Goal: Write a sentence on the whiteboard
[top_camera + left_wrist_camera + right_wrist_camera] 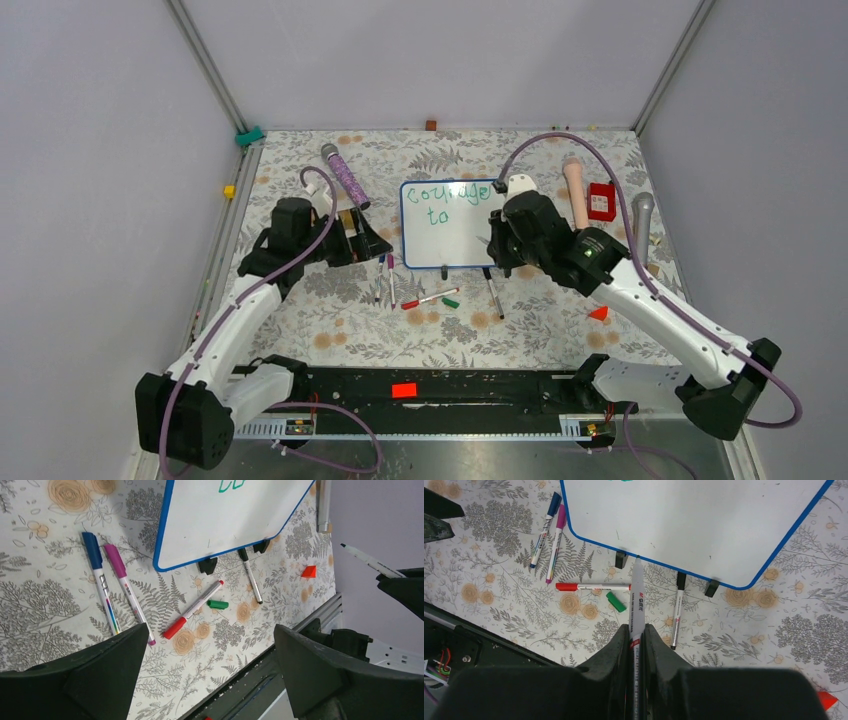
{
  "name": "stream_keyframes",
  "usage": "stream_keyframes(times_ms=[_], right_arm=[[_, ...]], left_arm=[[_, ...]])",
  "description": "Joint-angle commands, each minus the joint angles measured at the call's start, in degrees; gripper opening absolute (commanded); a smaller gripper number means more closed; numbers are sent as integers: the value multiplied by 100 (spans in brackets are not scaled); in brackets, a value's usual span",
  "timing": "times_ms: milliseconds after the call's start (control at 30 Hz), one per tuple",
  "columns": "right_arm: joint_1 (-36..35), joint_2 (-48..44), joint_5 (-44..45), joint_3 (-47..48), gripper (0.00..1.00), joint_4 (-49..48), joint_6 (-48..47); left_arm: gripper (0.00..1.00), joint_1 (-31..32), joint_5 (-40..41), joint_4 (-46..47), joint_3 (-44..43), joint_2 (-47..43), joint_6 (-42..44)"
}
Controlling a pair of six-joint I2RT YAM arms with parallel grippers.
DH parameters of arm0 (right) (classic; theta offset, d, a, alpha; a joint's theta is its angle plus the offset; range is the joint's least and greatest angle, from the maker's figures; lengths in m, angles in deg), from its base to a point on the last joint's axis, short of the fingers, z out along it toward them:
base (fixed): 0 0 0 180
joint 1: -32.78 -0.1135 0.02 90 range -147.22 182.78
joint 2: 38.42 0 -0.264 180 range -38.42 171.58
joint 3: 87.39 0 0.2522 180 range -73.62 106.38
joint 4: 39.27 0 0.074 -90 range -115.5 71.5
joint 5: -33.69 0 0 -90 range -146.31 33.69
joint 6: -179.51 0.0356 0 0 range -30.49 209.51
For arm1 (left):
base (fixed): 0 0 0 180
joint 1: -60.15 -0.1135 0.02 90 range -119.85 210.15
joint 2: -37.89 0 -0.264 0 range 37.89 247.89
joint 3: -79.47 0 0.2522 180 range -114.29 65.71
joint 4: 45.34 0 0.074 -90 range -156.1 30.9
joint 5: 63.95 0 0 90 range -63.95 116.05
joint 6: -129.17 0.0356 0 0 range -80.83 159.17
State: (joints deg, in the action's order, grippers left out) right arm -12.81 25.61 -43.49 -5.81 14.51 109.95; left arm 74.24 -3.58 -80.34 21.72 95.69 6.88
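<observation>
The whiteboard (462,248) with its blue frame lies mid-table, and the sentence (450,193) on it reads "courage" with "to" beneath, in green. My right gripper (492,246) hangs over the board's right near corner, shut on a white-barrelled marker (637,595). In the right wrist view the right gripper (637,630) points the marker's tip at the whiteboard's (704,525) near blue edge, beside a black clip foot; contact cannot be told. My left gripper (376,240) sits just left of the board, open and empty. The left gripper (211,627) looks down on the floral cloth, the whiteboard (235,520) beyond it.
Loose on the cloth before the board lie a blue marker (100,580), a magenta marker (126,587), a red-capped marker (192,610), a green cap (218,604) and a black-capped marker (250,576). A purple cylinder (345,175) lies left of the board, a peach cylinder (575,190) and red box (601,201) right of it.
</observation>
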Motion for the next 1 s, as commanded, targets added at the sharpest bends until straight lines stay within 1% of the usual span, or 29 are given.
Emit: stream_keyframes(times_ms=[0, 67, 167, 267, 367, 533, 633, 700, 800, 900, 967], right_arm=[[23, 286, -90, 379, 0, -141, 314], [23, 354, -18, 345, 0, -236, 379], [23, 420, -59, 346, 0, -241, 592], [23, 412, -165, 285, 0, -306, 695], [23, 428, -28, 245, 0, -322, 486], [23, 419, 23, 344, 0, -286, -128], [23, 399, 182, 169, 0, -430, -442], [23, 361, 220, 206, 0, -368, -532], [25, 219, 211, 183, 0, -373, -672], [23, 69, 285, 110, 0, -370, -973], [23, -4, 385, 55, 0, -375, -1085]], left_arm=[[99, -3, 125, 96, -475, 229, 658], [99, -3, 285, -258, -725, 360, 911], [99, -18, 490, -530, -853, 284, 1194], [99, -20, 404, -730, -948, 305, 1361], [99, -19, -260, -425, -796, 347, 1541], [99, -19, -842, -358, -945, 921, 1344], [99, -15, -1073, 61, -812, 1037, 1220], [99, -9, -1091, 419, -678, 944, 1003], [99, -3, -730, 645, -640, 789, 792], [99, -8, -705, 734, -715, 774, 899], [99, -9, -890, 908, -727, 781, 976]])
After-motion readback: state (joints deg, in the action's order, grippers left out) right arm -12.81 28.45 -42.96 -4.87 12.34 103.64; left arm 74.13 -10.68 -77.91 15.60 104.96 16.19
